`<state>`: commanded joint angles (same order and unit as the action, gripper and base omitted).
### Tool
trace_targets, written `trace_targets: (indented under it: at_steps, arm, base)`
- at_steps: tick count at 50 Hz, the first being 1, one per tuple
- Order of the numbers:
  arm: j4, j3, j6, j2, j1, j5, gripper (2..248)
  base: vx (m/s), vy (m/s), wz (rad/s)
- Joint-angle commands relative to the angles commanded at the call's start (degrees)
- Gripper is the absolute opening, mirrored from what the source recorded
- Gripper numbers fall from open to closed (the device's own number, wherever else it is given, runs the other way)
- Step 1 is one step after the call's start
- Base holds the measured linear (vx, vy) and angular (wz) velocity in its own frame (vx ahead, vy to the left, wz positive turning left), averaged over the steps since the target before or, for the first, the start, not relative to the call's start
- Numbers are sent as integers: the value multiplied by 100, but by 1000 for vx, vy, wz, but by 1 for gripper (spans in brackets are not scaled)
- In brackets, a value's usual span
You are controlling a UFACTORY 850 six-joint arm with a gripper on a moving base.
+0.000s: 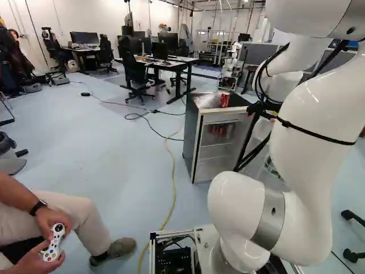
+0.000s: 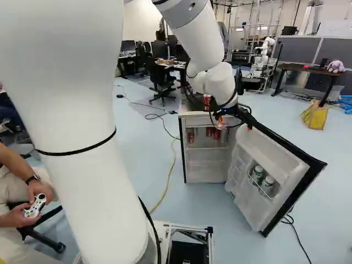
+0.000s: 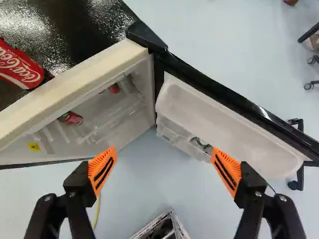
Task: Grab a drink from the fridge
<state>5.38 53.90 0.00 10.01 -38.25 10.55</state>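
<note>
Hangs with claw (image 2: 234, 125) spread wide near the open door (image 2: 278, 160), with orange pads (image 3: 102, 168) well apart. To the left, has red cans (image 3: 71, 118) inside the fridge (image 1: 192, 137).

Red can (image 3: 21, 67) partial in wrist view

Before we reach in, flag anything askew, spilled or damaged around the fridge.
Nothing visibly spilled or damaged. Slightly odd: a red can stands atop the fridge instead of inside, and a yellow cable trails loosely over the floor nearby, a possible snag.
</note>
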Motion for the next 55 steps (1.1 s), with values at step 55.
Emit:
trace_targets:
  at_steps: [55]
  arm:
    - [0,1488,0,867,-557,1751,247]
  base:
    - [0,0,0]
